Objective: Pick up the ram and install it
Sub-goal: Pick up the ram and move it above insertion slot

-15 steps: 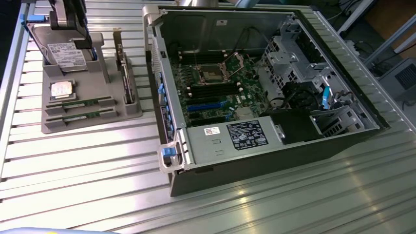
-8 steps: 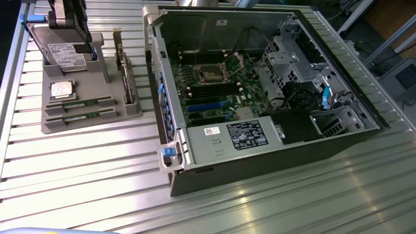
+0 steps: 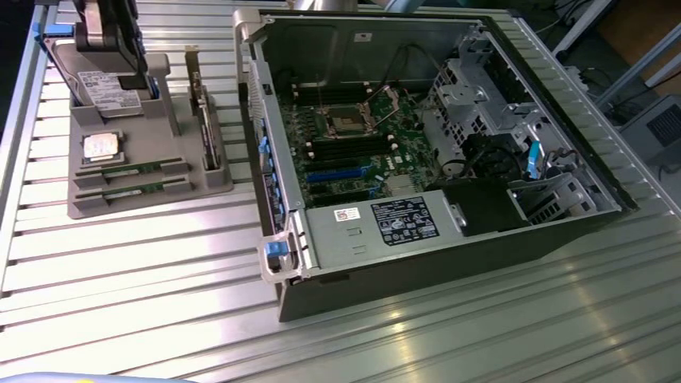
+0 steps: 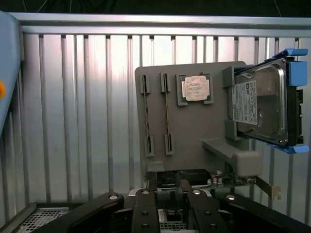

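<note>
The end effector (image 4: 170, 206) is open, with nothing between its fingers. In the exterior view it hangs over the gray holder (image 3: 207, 185), near the hard drive (image 3: 107, 92). The ram (image 3: 132, 170) lies in a slot of the holder, with a second stick (image 3: 132, 190) just beside it. The holder sits on the table (image 3: 127, 271), to the exterior view's left of the open computer (image 3: 447, 263).

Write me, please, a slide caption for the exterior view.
Gripper above the gray holder where two ram sticks sit in their slots, beside the open computer case.
</note>
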{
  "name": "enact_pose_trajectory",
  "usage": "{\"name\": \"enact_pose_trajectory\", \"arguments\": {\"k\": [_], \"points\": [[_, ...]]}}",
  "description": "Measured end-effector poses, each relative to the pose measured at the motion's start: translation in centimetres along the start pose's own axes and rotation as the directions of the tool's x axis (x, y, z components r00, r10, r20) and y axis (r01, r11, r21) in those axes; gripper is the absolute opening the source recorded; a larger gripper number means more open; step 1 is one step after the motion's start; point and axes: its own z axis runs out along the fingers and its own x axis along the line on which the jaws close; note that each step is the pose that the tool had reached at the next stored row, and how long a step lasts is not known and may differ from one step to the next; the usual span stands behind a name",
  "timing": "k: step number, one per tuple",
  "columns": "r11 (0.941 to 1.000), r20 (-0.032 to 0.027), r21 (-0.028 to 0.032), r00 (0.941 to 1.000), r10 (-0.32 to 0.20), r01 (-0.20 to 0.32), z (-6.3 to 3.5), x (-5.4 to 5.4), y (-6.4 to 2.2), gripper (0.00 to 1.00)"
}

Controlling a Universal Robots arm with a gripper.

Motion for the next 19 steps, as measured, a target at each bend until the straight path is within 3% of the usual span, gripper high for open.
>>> {"name": "enact_pose_trajectory", "arguments": {"k": [19], "points": [[1.0,0.0,0.0,1.0,0.0,0.0,1.56,0.1,0.07,0.3]]}}
